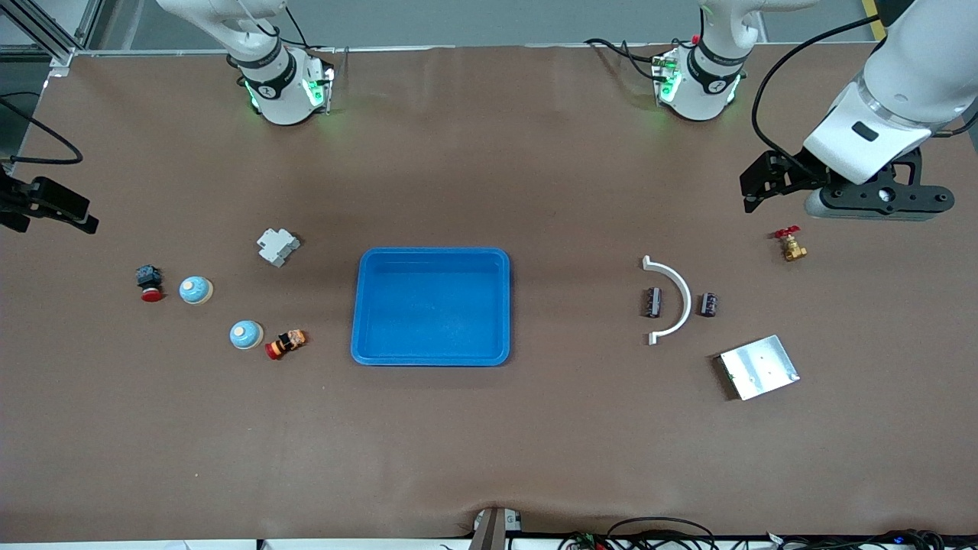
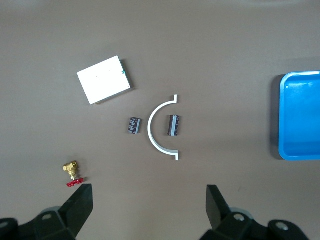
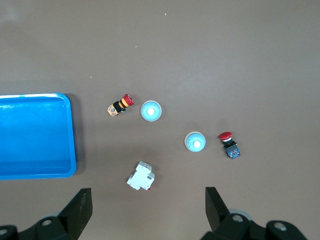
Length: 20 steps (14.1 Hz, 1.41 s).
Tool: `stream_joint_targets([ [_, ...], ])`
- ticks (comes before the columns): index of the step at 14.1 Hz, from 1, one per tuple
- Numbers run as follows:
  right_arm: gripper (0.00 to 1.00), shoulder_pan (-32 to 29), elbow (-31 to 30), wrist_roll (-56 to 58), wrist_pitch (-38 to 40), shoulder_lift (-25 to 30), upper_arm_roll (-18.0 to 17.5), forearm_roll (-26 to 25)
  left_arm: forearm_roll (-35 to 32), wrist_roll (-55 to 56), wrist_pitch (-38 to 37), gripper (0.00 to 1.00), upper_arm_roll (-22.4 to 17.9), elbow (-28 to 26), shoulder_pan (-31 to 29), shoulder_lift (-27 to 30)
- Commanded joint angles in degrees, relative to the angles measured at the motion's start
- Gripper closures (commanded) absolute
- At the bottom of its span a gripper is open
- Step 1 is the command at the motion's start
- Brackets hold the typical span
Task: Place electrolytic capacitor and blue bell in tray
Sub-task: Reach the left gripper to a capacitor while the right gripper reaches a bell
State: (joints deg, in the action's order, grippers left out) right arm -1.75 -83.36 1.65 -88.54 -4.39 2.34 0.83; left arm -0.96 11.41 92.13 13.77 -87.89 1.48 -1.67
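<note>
The bright-blue tray [image 1: 432, 305] lies empty at the middle of the table. Two blue bells [image 1: 196, 289] [image 1: 246, 334] sit toward the right arm's end; they also show in the right wrist view [image 3: 195, 142] [image 3: 151, 111]. Two dark electrolytic capacitors [image 1: 652, 302] [image 1: 709, 304] lie toward the left arm's end, one on each side of a white arc [image 1: 672, 298]; the left wrist view shows them too [image 2: 173, 125] [image 2: 133, 125]. My left gripper [image 1: 764, 187] [image 2: 149, 200] hangs open and empty over the table by the brass valve. My right gripper [image 1: 53, 218] [image 3: 148, 202] hangs open and empty at the right arm's end.
A silver plate [image 1: 758, 367] and a brass valve with a red handle [image 1: 791, 244] lie near the capacitors. A white breaker [image 1: 277, 246] and two red push buttons [image 1: 150, 283] [image 1: 286, 344] lie near the bells.
</note>
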Motion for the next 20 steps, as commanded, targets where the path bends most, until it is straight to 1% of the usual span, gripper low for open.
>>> stream_joint_targets([
  [1, 0.0, 0.1, 0.0, 0.0, -0.1, 0.6, 0.0, -0.4, -0.6, 1.1, -0.2, 0.0, 0.6, 0.2, -0.2, 0.0],
  [4, 0.0, -0.2, -0.3, -0.5, 0.4, 0.6, 0.0, 0.0, -0.2, 1.1, -0.3, 0.0, 0.6, 0.4, -0.2, -0.2],
  [9, 0.0, -0.3, -0.1, -0.4, -0.2, 0.0, 0.1, 0.0, -0.1, 1.0, -0.3, 0.0, 0.7, -0.5, 0.1, -0.9],
  [10, 0.0, -0.3, -0.3, -0.4, -0.2, -0.4, 0.1, 0.0, -0.4, 1.1, -0.2, 0.0, 1.3, -1.1, 0.5, -1.2],
  [12, 0.0, -0.1, -0.7, 0.4, -1.7, -3.3, 0.1, -0.3, -0.6, 1.3, 0.8, 0.0, 1.9, -3.4, 1.0, -1.8],
  [15, 0.0, 0.1, -1.4, 0.5, -6.1, -9.8, 0.1, -0.5, 0.0, 1.6, 5.2, 0.0, 2.8, -8.3, 1.0, -1.8],
  [17, 0.0, 0.3, -3.3, 2.6, -11.5, -14.0, 0.0, -0.5, 0.0, 2.4, 8.9, 0.0, 3.3, -12.8, 0.9, -1.4],
  [18, 0.0, 0.3, -4.3, 3.5, -14.7, -16.2, 0.0, -0.5, 0.0, 4.6, 11.4, 0.0, 3.8, -14.7, 0.9, -1.4],
  [20, 0.0, 1.6, -8.9, 3.5, -21.9, -19.0, -0.1, -0.4, -0.1, 6.4, 17.2, 0.0, 4.6, -18.5, 1.0, -1.5],
])
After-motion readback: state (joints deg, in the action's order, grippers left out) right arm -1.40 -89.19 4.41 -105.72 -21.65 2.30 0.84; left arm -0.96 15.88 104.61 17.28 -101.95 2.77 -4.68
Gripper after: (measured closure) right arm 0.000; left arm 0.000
